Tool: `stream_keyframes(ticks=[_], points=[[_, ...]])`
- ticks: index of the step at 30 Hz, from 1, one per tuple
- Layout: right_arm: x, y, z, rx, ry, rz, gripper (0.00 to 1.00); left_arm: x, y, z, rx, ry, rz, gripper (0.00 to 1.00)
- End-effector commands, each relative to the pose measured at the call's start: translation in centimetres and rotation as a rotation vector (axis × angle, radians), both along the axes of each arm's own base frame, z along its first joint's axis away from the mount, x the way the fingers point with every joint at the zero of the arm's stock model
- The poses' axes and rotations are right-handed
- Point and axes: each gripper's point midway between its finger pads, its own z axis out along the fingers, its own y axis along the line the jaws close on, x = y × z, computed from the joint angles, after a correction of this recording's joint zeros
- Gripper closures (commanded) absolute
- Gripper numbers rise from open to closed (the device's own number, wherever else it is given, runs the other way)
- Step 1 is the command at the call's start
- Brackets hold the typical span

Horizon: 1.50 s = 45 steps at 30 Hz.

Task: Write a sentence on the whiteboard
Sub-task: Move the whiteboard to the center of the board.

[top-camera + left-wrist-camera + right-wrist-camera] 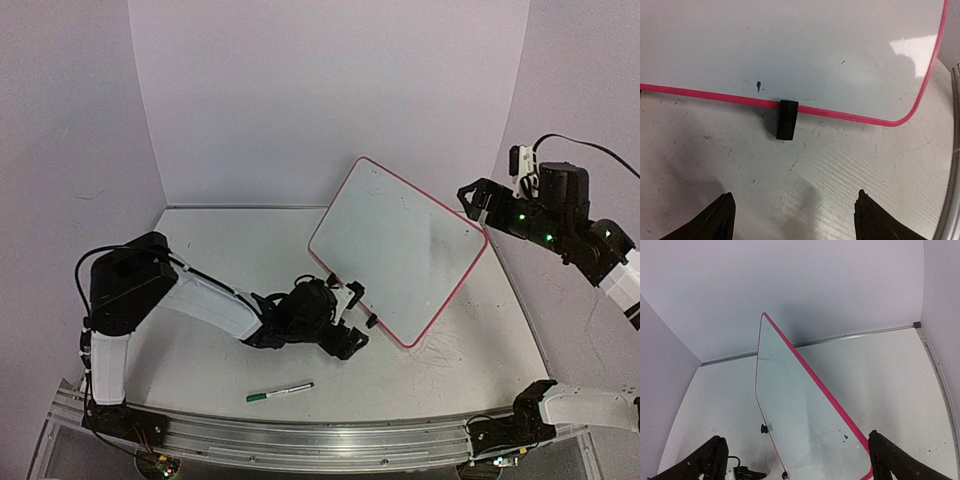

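Observation:
The whiteboard (400, 250) has a pink-red frame and stands tilted on the table on two black clip feet. Its face (790, 45) shows only faint grey smudges and dark specks; no sentence is written on it yet. My left gripper (350, 322) sits low on the table just in front of the board's bottom edge. It is open (795, 205), with bare table between its fingers and one clip foot (787, 119) straight ahead. My right gripper (478, 203) hangs raised beside the board's upper right corner. It is open (797, 450) and holds nothing, with the whiteboard (800, 410) below it.
A pen with a green cap (280, 391) lies on the table near the front, below my left gripper. Grey scribble marks (440, 350) stain the table by the board's lower corner. Lilac walls close in the back and sides. A metal rail (330, 440) runs along the near edge.

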Motion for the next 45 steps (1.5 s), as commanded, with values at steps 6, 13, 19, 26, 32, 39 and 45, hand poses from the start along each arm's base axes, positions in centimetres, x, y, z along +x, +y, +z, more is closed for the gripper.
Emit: stream_keyframes(ticks=[6, 13, 19, 26, 32, 39, 45], points=[[-0.8, 3.2, 2.3, 0.043, -0.064, 0.149, 0.02, 9.2, 7.4, 6.0, -0.084, 0.05, 0.072, 0.16], [-1.4, 8.0, 0.7, 0.045, -0.013, 0.254, 0.02, 14.5, 5.7, 1.9, 0.053, 0.052, 0.087, 0.24], [-2.1, 10.1, -0.4, 0.028, 0.011, 0.28, 0.02, 15.8, 4.3, -1.2, 0.106, 0.053, 0.046, 0.39], [-2.3, 12.5, -1.8, 0.006, 0.042, 0.306, 0.02, 16.8, 3.1, -2.4, 0.119, 0.034, 0.072, 0.58], [-2.3, 14.5, -3.9, -0.005, 0.096, 0.287, 0.02, 15.9, 2.0, -2.0, 0.119, -0.036, 0.114, 0.76], [-2.1, 14.4, -8.6, -0.017, 0.213, 0.158, 0.1, 12.2, 0.3, -1.2, 0.084, -0.086, 0.256, 0.99], [-2.7, 11.7, -14.5, -0.08, 0.333, 0.029, 0.14, 8.0, -0.9, -1.7, 0.053, -0.048, 0.394, 0.99]])
